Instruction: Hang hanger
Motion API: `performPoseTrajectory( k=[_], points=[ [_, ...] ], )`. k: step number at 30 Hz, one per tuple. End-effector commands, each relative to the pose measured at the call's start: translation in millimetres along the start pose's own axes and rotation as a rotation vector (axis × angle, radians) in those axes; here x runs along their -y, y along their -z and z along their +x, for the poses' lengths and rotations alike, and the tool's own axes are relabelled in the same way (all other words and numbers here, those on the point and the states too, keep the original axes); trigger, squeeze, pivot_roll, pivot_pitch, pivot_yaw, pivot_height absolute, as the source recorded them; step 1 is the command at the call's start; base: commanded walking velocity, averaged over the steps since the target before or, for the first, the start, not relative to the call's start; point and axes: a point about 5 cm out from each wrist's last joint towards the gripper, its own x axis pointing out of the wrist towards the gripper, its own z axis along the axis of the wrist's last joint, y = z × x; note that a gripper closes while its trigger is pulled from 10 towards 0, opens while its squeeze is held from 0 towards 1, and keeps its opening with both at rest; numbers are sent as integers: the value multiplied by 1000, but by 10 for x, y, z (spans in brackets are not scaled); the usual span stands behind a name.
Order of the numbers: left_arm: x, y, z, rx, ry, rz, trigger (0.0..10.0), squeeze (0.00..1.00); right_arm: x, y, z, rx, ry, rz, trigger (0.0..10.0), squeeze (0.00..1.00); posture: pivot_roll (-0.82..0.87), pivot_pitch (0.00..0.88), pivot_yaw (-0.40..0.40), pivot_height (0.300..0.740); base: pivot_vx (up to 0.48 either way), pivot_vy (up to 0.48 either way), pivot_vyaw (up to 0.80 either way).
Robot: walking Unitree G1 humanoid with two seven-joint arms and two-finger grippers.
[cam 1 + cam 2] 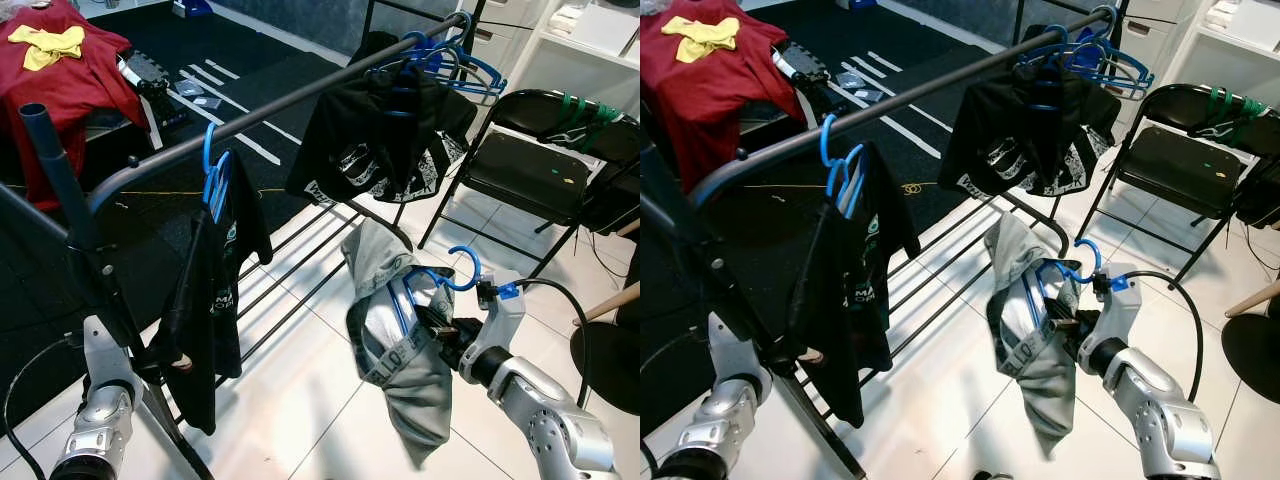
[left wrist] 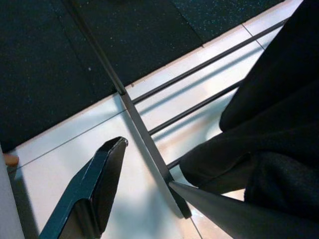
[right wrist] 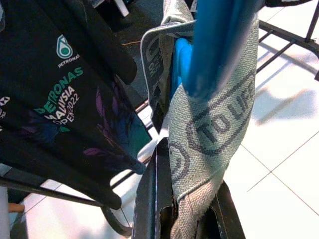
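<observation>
A blue hanger (image 1: 452, 277) carries a grey shirt (image 1: 400, 350) with printed lettering. My right gripper (image 1: 436, 333) is shut on that hanger and shirt, low in front of the clothes rack. In the right wrist view the grey shirt (image 3: 214, 119) drapes between the black fingers (image 3: 149, 199) and the blue hanger (image 3: 214, 45) rises above. The dark rail (image 1: 270, 112) runs diagonally overhead, holding a black shirt (image 1: 215, 290) on a blue hanger and more black shirts (image 1: 385, 140) further along. My left gripper (image 2: 144, 204) is open near the rack's base.
A black folding chair (image 1: 540, 165) stands to the right of the rack. A red cloth with a yellow item (image 1: 50, 70) lies at the far left. Dark matting (image 1: 200, 130) covers the floor behind the rack, white tiles (image 1: 300, 400) lie in front.
</observation>
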Motion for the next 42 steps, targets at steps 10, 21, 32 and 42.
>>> performPoseTrajectory(
  k=[10,21,32,42],
  points=[
    [-556,-399,75,149,-226,161,10000,0,30,-7,-44,8,11,-5,10000,0,-36,186,26,740,0,0,0],
    [-455,-196,40,81,-201,137,10000,0,33,-3,-47,2,12,-5,10000,0,-38,193,27,740,0,0,0],
    [-940,-73,-26,-29,-378,123,10000,0,44,9,-75,1,17,2,10000,0,-32,198,35,740,0,0,0],
    [-956,97,-81,-96,-388,29,10000,0,29,19,-58,2,13,7,10000,0,-26,196,39,740,0,0,0]
  ],
)
